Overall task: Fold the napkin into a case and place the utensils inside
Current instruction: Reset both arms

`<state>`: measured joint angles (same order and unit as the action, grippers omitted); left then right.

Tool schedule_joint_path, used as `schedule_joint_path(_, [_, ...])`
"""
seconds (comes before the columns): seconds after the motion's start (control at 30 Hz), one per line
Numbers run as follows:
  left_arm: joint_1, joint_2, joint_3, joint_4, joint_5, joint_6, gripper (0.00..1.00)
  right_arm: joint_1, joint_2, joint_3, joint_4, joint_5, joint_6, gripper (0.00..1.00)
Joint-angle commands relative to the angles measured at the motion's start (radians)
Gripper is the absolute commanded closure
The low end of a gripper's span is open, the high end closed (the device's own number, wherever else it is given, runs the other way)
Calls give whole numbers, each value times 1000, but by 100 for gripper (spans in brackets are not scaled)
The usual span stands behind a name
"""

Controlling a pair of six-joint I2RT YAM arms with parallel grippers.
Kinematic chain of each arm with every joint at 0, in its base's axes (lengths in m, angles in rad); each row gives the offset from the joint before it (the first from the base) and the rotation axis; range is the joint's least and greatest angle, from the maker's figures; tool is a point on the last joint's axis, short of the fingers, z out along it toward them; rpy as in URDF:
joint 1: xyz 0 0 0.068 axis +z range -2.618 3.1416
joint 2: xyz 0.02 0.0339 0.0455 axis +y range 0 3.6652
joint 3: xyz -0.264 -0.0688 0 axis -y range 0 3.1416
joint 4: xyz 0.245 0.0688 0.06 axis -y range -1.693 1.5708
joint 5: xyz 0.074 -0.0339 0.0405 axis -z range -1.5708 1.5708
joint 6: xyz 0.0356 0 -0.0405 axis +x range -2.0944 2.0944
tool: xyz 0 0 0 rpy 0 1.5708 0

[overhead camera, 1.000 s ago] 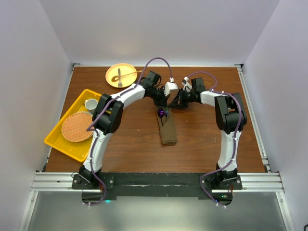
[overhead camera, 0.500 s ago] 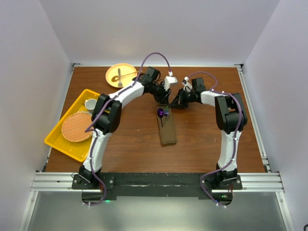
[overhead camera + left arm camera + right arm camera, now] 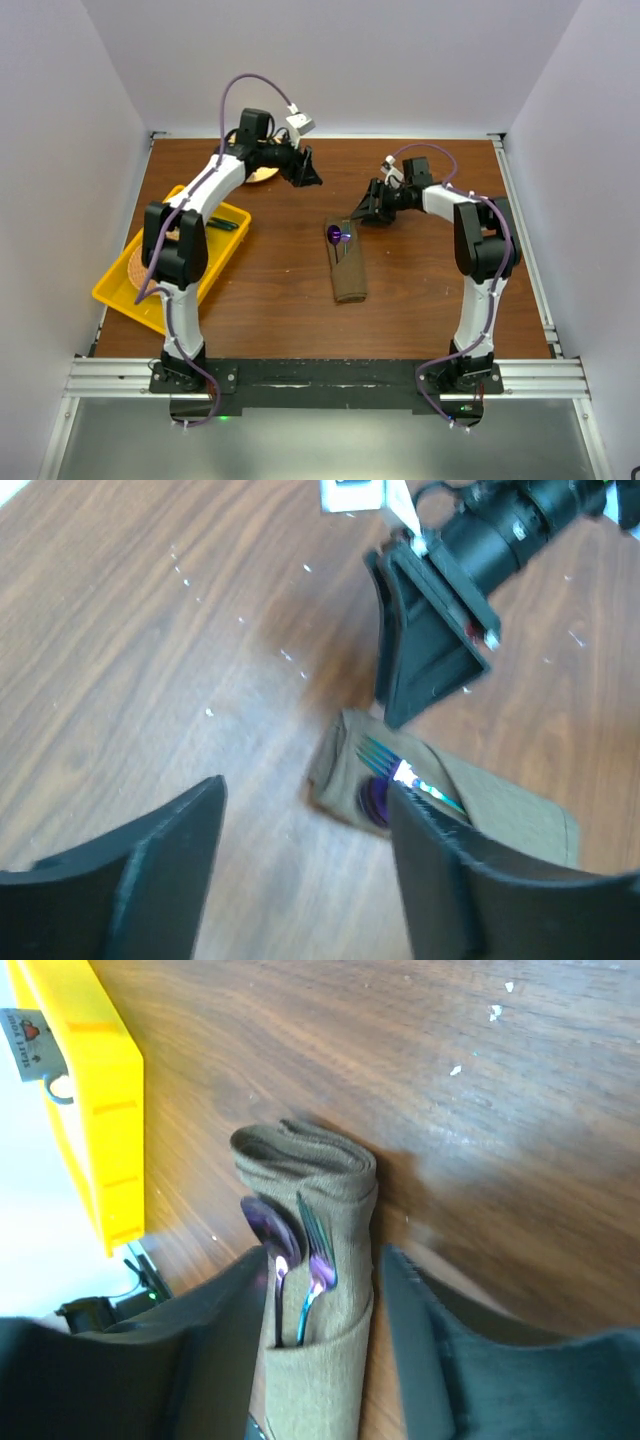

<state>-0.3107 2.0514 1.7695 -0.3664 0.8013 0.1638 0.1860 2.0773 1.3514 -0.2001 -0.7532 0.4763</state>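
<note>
The napkin lies folded as a narrow olive-brown case [image 3: 349, 268] [image 3: 320, 1360] [image 3: 490, 805] mid-table. Two utensils stick out of its far pocket: a purple spoon [image 3: 334, 234] [image 3: 266, 1228] [image 3: 372, 798] and a blue-green fork [image 3: 318, 1245] [image 3: 385, 758]. My right gripper [image 3: 360, 214] [image 3: 322, 1355] hovers at the case's far end, open, with the cloth showing between its fingers and nothing pinched. My left gripper [image 3: 309, 180] [image 3: 305, 870] is open and empty, up and to the back left of the case.
A yellow tray [image 3: 118, 296] [image 3: 95, 1100] sits at the left with a woven mat [image 3: 141, 268], partly under the left arm. A yellow plate [image 3: 263, 175] peeks out behind that arm. Side walls stand close on both sides.
The left gripper opened and swung from the case's far end to the back left. The right gripper opened and stayed near the case's top. Case and utensils stayed put.
</note>
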Motion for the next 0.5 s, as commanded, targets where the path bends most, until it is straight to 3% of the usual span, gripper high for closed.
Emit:
schedule_joint_path(0.0, [38,-102,-42,-49,76,-17,0,-49,-120,43,-91,-6,-99,36])
schedule_joint_path(0.17, [94,-91,71,-306,20,20,0,-117,-197,133,-224,20,-284,15])
schedule_joint_path(0.27, [102,-40,200,-499,-88,13,0,-163,-252,195,-324,73,-428,2])
schedule_joint_path(0.47, [108,-138,91,-583,-277,35,0,-183,-443,99,-429,172,-691,2])
